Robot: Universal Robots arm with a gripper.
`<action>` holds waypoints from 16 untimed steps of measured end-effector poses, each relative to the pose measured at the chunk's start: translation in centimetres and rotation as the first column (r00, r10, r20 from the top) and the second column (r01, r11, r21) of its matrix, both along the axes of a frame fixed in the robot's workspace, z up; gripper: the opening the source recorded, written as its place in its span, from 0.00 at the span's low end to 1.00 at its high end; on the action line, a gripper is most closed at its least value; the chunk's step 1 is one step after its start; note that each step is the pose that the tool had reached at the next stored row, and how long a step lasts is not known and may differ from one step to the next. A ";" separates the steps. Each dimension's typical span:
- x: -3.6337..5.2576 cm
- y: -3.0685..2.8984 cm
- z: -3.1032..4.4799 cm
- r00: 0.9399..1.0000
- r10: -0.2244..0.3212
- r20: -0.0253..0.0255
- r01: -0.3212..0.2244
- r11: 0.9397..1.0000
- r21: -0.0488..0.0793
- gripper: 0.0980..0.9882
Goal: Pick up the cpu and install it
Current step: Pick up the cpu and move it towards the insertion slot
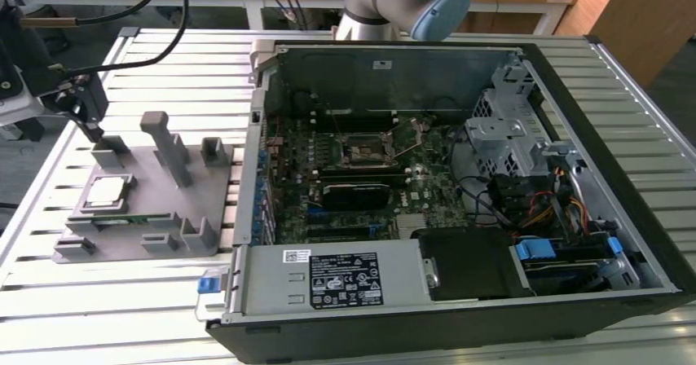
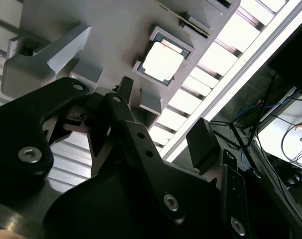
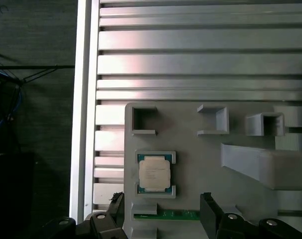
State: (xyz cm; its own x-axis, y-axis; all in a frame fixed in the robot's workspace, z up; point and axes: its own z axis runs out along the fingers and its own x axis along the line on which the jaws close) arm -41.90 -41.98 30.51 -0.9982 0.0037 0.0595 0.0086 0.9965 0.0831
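Silvery cpu (image 3: 154,173) lies flat in its pocket on the grey fixture (image 3: 191,164), on the slatted worktop (image 3: 191,64) beside the open case (image 1: 457,336); gripper (image 3: 162,203) hangs spread and empty near it, so I'd centre over the cpu, come down square, pinch opposite edges lightly.

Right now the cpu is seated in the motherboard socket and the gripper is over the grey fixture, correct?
Not quite. The cpu lies in its pocket on the grey fixture, as the first wrist view shows. In the exterior view the motherboard socket holds no chip. The gripper is indeed over the fixture.
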 end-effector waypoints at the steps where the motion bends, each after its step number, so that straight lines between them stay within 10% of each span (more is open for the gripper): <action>1: 0.00 -0.01 -0.06 1.000 0.000 0.000 0.000 1.000 0.000 0.68; 16: -0.09 -0.49 -1.44 1.000 0.011 0.000 -0.011 1.000 0.000 0.68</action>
State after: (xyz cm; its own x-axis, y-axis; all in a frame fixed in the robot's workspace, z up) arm -41.99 -42.46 29.07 -0.9982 -0.0072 0.0594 -0.0022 0.9965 0.0832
